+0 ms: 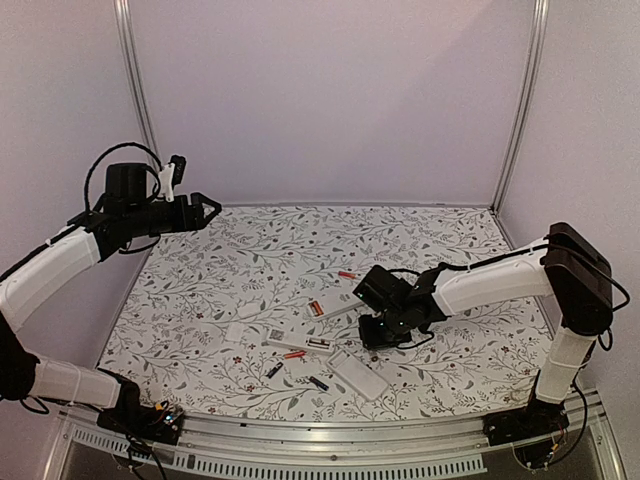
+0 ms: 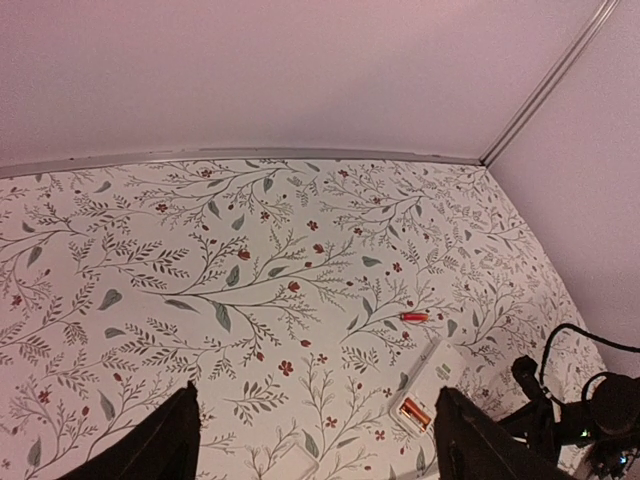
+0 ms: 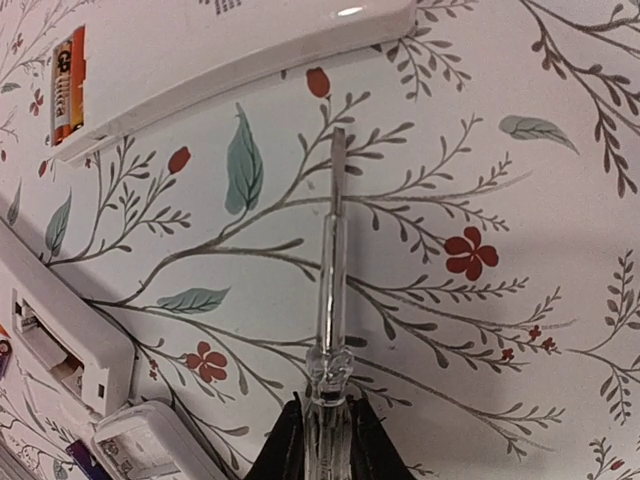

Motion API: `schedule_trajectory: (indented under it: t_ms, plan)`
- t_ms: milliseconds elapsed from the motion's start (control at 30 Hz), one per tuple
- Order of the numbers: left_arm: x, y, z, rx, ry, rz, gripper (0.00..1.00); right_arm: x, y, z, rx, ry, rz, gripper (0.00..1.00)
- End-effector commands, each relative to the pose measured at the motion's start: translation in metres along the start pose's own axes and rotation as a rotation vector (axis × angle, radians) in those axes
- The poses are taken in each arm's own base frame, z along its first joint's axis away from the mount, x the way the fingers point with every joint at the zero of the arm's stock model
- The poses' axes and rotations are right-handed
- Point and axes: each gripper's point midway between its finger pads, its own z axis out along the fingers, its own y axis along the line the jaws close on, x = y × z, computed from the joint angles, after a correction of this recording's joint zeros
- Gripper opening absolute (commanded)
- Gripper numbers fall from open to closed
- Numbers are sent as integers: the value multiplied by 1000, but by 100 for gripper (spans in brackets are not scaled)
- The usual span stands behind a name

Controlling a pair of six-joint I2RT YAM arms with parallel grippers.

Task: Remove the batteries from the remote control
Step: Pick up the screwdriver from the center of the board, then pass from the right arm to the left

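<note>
Floral table (image 1: pixel 200 300): L arm parked high, far left, left gripper (image 2: pixel 315 392) spread wide, nothing in it. Right gripper (image 3: pixel 325 412) down low, clenched on clear-handled tool (image 3: pixel 330 260), tip just short of white remote (image 3: pixel 250 50). Red-gold battery (image 3: pixel 68 85) sits in that remote's bay, ahead & left of tip, long axis approx parallel to shaft. R arm far nearer, so its job, I'd say.

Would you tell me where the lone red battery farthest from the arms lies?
In the top view, the red battery lies right of centre, just beyond the white remote holding an orange cell.
</note>
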Motion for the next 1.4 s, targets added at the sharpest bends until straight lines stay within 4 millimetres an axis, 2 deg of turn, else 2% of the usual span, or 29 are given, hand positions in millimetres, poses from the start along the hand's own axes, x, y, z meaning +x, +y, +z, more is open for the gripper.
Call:
schedule_trajectory:
  t_ms: [0,300,433,567,667,800,900,1033,1167,1300,1367]
  plan:
    - [5,7,0,-17,9,-10,80,9,-5,11,38,23,3,14]
    - [6,7,0,-18,10,-9,80,3,-2,7,24,-2,22,0]
    - [5,-8,-2,64,1,3,80,-8,1,-8,-29,-53,41,0]
    - [8,-25,-1,168,1,8,79,-30,13,-40,-160,-165,48,0]
    - [17,-41,4,250,40,4,77,-44,25,-60,-255,-245,36,0]
    - [36,-70,13,377,101,4,77,-63,51,-89,-396,-334,-21,0]
    - [58,-100,19,501,177,5,76,-69,74,-106,-506,-351,-67,0]
    - [79,-128,23,614,257,2,75,-79,88,-124,-553,-402,-121,0]
    - [95,-138,29,663,313,-33,75,-89,100,-133,-536,-421,-160,0]
    - [102,-144,36,702,343,-68,75,-87,117,-128,-489,-404,-231,0]
    - [105,-145,39,713,362,-89,76,-87,123,-119,-471,-390,-257,0]
